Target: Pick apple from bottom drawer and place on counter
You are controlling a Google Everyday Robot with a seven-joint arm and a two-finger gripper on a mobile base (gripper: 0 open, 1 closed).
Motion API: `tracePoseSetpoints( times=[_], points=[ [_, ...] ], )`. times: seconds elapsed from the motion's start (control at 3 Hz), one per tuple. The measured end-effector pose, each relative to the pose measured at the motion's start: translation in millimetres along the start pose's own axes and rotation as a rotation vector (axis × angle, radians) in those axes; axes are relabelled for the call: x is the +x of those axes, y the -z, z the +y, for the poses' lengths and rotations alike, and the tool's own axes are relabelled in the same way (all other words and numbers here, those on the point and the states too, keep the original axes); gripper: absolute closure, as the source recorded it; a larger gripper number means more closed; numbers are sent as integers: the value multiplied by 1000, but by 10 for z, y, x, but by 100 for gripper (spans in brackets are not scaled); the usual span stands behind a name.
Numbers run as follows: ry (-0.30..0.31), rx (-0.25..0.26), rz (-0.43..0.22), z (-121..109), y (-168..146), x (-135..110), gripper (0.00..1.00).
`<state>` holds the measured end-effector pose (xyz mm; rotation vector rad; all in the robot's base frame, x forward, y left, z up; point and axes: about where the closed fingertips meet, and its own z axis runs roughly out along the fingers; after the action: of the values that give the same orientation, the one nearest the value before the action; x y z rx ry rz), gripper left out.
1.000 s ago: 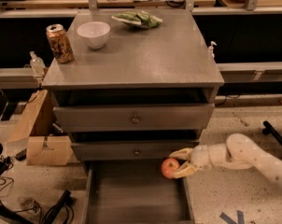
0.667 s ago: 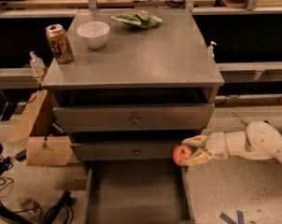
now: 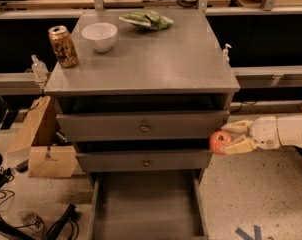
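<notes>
Hand (image 3: pixel 230 136) holds apple (image 3: pixel 219 142) right of the cabinet (image 3: pixel 106 127), below counter (image 3: pixel 156 59).

Your gripper (image 3: pixel 230 137) sits at 3 o'clock, just right of the cabinet, closed around the apple (image 3: pixel 218 142), whose right side its fingers (image 3: pixel 239 146) cover. The arm (image 3: pixel 291 131) is cut off by the edge at 3 o'clock. The bottom drawer (image 3: pixel 146 204) is cropped at 6 o'clock, front end unseen. You can't read the can (image 3: pixel 63 46) at 10 o'clock, and the green item (image 3: pixel 147 20) at 12 o'clock is too blurred to name

The pincer (image 3: pixel 230 137) holds the red apple (image 3: pixel 219 142) aloft beside the cabinet, below the counter (image 3: pixel 161 59).
</notes>
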<state>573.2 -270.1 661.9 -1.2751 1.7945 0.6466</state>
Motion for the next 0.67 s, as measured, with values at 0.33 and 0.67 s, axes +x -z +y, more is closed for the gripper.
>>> tracePoseSetpoints(
  times=[0.33, 0.67],
  points=[
    [3, -6, 6, 8, -4, -132, 100],
    [8, 0, 16, 69, 277, -669, 100]
  ],
)
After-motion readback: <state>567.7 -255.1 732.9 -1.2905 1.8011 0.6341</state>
